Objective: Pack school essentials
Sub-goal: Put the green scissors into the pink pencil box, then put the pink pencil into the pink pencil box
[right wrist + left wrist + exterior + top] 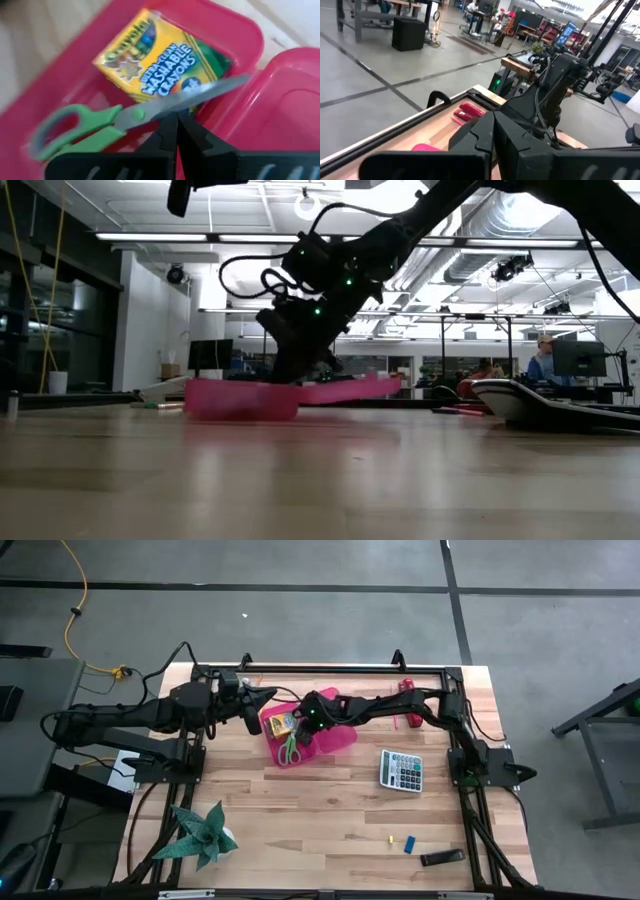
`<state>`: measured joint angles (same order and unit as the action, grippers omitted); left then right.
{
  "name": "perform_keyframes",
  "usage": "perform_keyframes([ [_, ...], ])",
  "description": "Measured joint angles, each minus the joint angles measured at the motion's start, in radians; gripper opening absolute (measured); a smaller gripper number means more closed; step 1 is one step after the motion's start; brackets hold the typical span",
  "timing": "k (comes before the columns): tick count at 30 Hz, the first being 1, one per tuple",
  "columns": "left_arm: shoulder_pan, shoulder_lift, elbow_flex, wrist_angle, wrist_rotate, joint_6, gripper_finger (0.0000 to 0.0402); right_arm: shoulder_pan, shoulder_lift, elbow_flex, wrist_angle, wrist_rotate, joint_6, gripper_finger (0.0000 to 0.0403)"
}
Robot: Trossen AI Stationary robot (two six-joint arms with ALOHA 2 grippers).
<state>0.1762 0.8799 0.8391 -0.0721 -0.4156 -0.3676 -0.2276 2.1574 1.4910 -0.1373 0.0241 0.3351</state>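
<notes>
An open pink box (272, 727) lies at the table's far middle, its lid (340, 737) folded out to the right. Inside lie a yellow-and-green crayon box (155, 57) and green-handled scissors (95, 127), whose blades rest over the crayon box. My right gripper (176, 122) is shut, pointing down into the box just beside the scissors' blades. My left gripper (266, 698) is shut and hovers by the box's far left corner. Tiny blue (408, 844) and yellow (388, 839) pieces lie near the front right edge. The pencils lie near the far edge. My right gripper's shut fingertips (170, 125) stand right at the scissors' blades (200, 95), near the pivot, coming from above. I cannot tell whether they touch the blades. The scissors lie flat in the box.
A grey calculator (402, 770) lies right of the box. A red stapler (405, 690) lies at the far edge under my right arm. A black object (441, 858) lies at the front right, and a green spiky plant (200, 835) at the front left.
</notes>
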Motion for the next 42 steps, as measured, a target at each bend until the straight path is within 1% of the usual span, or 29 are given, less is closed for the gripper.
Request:
perform_keyframes([
  [4,0.0,0.0,0.0,0.0,-0.007,0.0,0.0,0.0,0.002,0.0,-0.001,0.048,0.004,0.0],
  [12,0.0,0.0,0.0,0.001,-0.015,0.0,0.0,-0.003,0.016,0.0,0.064,0.051,0.004,0.0],
  [16,0.0,0.0,0.0,0.009,-0.015,0.0,0.0,-0.003,0.056,0.0,0.14,0.014,0.022,0.0],
  [19,0.0,-0.001,0.0,0.02,-0.015,0.001,0.0,-0.004,0.074,0.003,0.177,-0.004,0.103,0.0],
  [21,0.0,-0.001,0.0,0.02,-0.015,0.001,0.0,-0.003,0.077,0.003,0.204,-0.009,0.128,0.0],
  [24,0.0,-0.001,0.0,0.02,-0.015,0.002,0.0,-0.001,0.076,-0.001,0.255,-0.02,0.113,0.0],
  [28,0.0,-0.001,0.0,0.02,-0.015,0.003,0.0,-0.008,0.032,-0.001,0.259,-0.045,0.044,0.0],
  [31,0.0,-0.001,0.0,0.02,-0.015,0.003,0.0,-0.023,-0.015,-0.001,0.202,-0.042,-0.044,0.0],
  [34,0.0,-0.001,0.0,0.019,-0.015,0.004,0.0,-0.043,-0.083,-0.001,0.104,-0.021,-0.138,0.0],
  [37,0.0,-0.001,0.0,0.018,-0.015,0.021,0.0,-0.07,-0.155,0.0,-0.037,0.007,-0.231,0.0],
  [42,0.0,-0.001,0.0,0.014,-0.015,0.053,0.0,-0.121,-0.304,0.0,-0.338,0.062,-0.37,0.0],
])
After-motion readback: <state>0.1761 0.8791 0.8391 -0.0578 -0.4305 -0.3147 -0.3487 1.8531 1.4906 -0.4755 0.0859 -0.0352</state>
